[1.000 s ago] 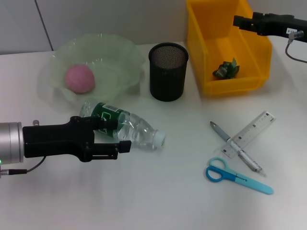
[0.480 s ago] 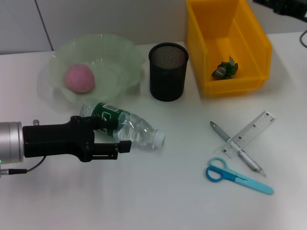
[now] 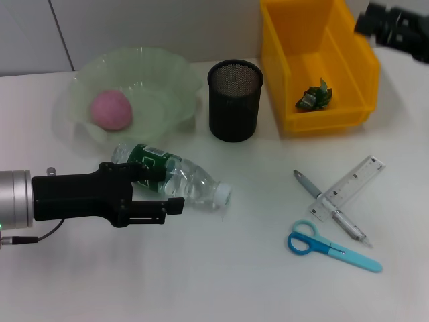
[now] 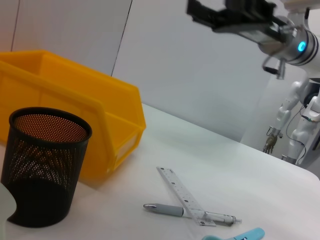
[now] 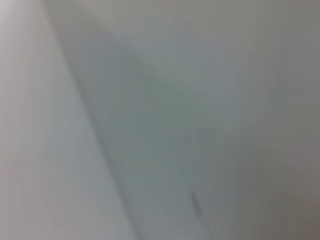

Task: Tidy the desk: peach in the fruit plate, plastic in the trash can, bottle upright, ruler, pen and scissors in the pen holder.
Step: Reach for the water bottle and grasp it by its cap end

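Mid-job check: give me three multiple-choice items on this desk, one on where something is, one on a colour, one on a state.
1. Where is the peach?
A. in the fruit plate
B. in the trash can
C. beside the scissors

2. What colour are the scissors?
A. red
B. blue
C. black

3. How is the bottle?
A. upright
B. inside the pen holder
C. lying on its side

Answers:
1 A, the pink peach sits in the green plate.
2 B, handles and blades are blue.
3 C, it lies flat by the left gripper, cap toward the pen.

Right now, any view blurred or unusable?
Right wrist view: blank grey smear, nothing identifiable. Head view: sharp on the bottle and scissors; right end effector smeared at the frame's edge. Left wrist view: clear, pen holder and ruler crisp.
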{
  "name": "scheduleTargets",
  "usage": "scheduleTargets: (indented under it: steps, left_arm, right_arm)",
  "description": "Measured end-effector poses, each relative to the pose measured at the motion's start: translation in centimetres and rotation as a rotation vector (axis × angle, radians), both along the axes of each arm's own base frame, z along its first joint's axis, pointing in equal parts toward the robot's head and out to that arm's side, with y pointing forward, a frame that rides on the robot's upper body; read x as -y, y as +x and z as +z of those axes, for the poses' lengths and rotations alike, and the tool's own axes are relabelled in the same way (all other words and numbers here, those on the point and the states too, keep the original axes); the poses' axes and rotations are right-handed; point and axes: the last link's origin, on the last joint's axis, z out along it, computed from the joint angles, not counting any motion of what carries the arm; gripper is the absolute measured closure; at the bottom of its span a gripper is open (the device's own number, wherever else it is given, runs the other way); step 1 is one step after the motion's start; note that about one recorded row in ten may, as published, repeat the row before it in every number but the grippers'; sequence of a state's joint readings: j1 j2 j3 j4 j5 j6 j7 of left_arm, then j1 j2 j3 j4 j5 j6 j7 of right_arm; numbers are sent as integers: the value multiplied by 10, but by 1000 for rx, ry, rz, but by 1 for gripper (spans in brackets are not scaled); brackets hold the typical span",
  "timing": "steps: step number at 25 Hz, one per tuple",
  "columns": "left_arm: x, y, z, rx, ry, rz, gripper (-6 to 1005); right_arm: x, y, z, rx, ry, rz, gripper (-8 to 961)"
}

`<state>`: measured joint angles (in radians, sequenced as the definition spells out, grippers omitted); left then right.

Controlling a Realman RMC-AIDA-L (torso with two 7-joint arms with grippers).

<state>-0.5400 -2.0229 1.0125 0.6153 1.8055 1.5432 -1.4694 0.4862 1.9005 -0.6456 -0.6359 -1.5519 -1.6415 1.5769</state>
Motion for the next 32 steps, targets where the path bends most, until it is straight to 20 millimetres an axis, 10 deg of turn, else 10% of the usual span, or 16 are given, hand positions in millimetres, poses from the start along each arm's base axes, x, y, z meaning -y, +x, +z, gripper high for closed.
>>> scheduleTargets:
  steps: [24,32]
  left_arm:
    - [-3,0,-1,-25,-5,-6,190]
    - [-29,41,6,-99,26,-193,190]
  right_arm:
    - [37,22,-56,458,-415,116,229]
    - [39,26,-57,456,-420,92,229]
